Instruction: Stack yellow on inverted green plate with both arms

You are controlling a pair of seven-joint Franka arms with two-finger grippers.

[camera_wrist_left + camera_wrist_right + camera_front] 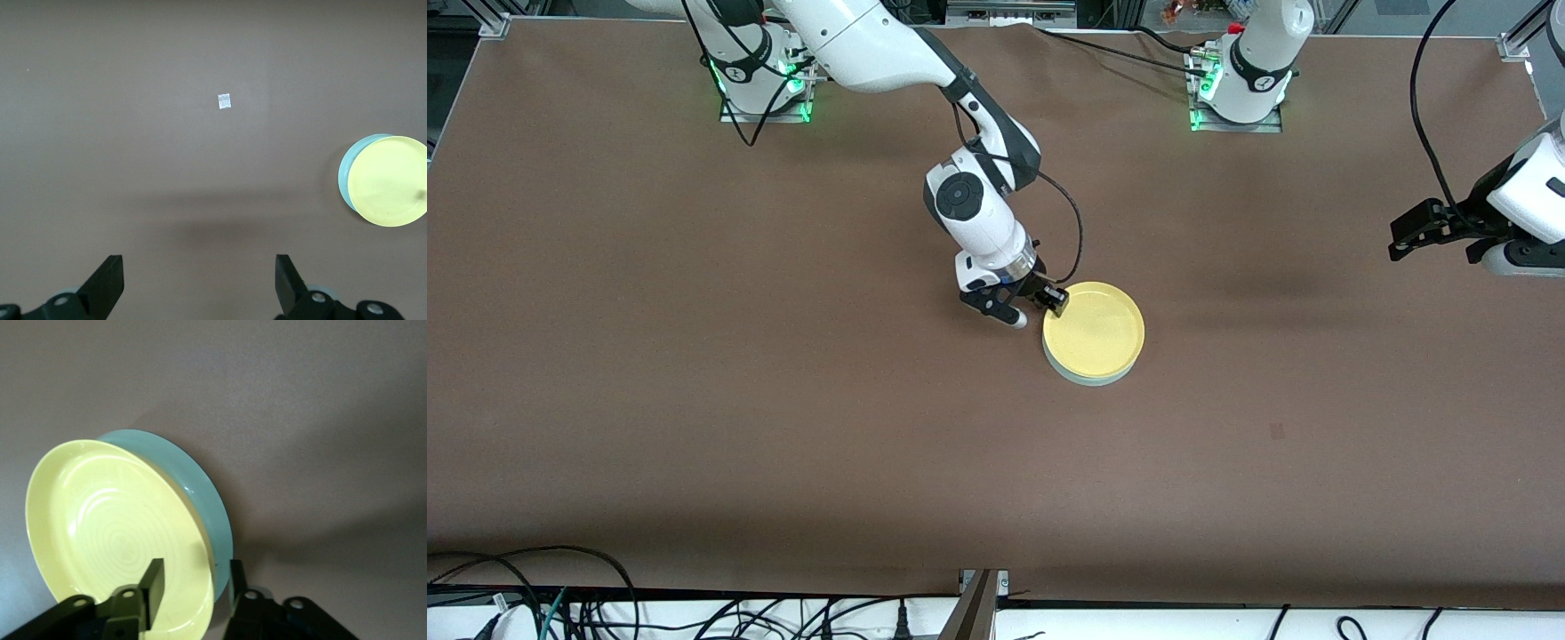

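Observation:
The yellow plate (1094, 329) sits upright on the pale green plate (1089, 380), which lies upside down at the table's middle with only its edge showing. My right gripper (1039, 311) is at the yellow plate's rim on the side toward the right arm's end. In the right wrist view its fingers (155, 587) stand open astride that rim, one inside the yellow plate (113, 520), one outside the green plate (187, 473). My left gripper (1398, 242) waits open and empty (197, 267) in the air over the left arm's end of the table. Its view shows both plates, yellow (390, 183) and green (347, 177).
The brown table (783, 400) holds only the stacked plates. A small white square mark (224, 101) is on the surface under the left gripper. Cables (560, 587) run along the table edge nearest the front camera.

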